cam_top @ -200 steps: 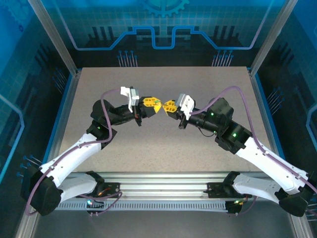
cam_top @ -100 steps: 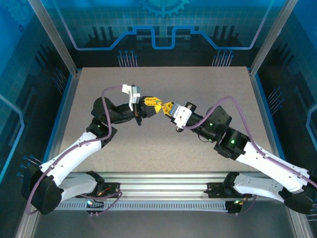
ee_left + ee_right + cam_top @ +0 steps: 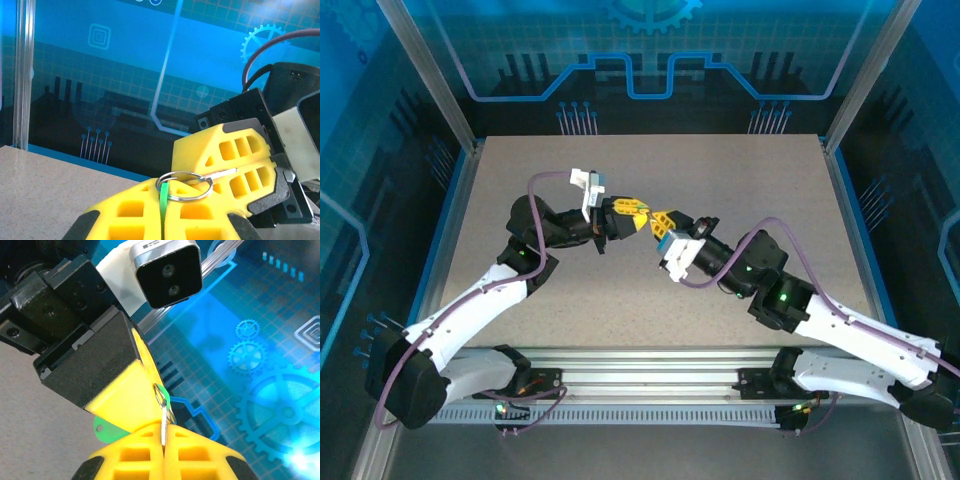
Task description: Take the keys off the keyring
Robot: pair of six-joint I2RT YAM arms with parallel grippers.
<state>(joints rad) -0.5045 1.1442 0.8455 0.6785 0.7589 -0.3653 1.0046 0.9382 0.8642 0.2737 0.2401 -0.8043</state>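
L end effector (image 3: 162, 201) clenched on keyring (image 3: 164, 191) | R end effector (image 3: 163, 441) clenched on key (image 3: 163, 420) | both up off bench (image 3: 650, 295), nose-to-nose, so opp. pulls can part them

Cool blue light washes the enclosure. From above, the table (image 3: 650, 290) is evenly lit, with soft, faint shadows. The right wrist view has a white glare spot low on the backdrop (image 3: 280, 405). In the left wrist view, the near yellow fingers (image 3: 135, 210) look slightly soft.

No legible text or labels.
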